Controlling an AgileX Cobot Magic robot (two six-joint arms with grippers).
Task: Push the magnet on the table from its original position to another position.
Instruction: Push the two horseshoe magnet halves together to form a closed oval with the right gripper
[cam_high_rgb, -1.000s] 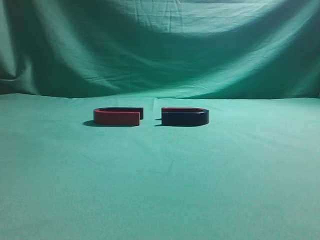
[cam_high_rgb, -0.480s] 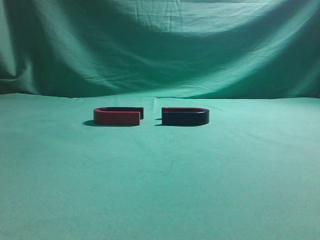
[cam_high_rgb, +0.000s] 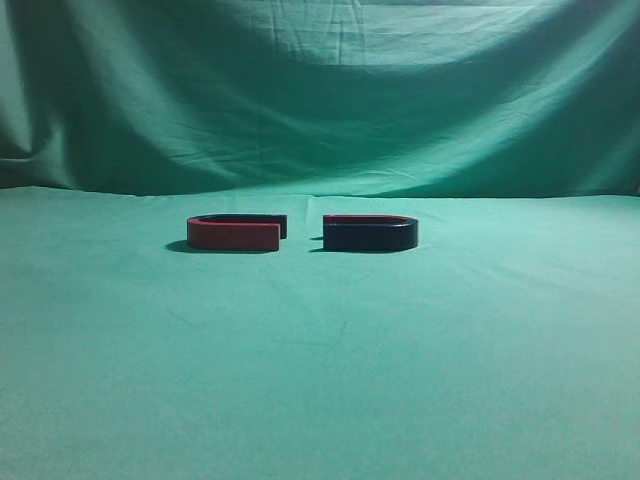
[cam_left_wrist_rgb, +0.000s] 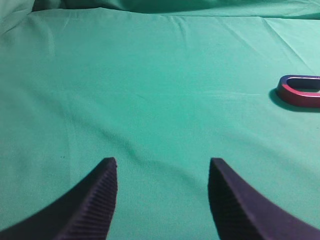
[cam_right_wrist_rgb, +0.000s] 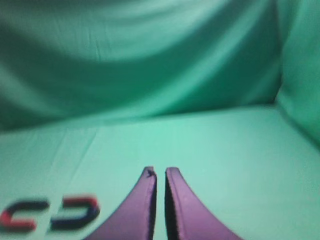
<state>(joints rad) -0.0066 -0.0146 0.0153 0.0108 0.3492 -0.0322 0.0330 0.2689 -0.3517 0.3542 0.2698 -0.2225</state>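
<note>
**No contact yet — magnets unmoved**

Left gripper (cam_left_wrist_rgb: 162, 172) jaws apart over bare cloth; right gripper (cam_right_wrist_rgb: 160, 175) jaws nearly together. Further out, red magnet (cam_high_rgb: 236, 232) and dark magnet (cam_high_rgb: 369, 232) sit mid-table, same spots as a second ago — push not started.

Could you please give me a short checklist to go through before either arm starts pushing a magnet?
1. Both magnets located: ok. The left magnet and the right magnet lie flat on the green cloth.
2. Magnets apart, not stuck together: ok, a gap shows between their open ends.
3. Right gripper set for pushing: ok, fingers nearly together, nothing held.
4. Left gripper empty: ok, open above bare cloth.
5. Contact with a magnet: not ok, neither gripper touches one.
6. Path from the right gripper to the magnets: cannot tell, its view is blurred.
</note>
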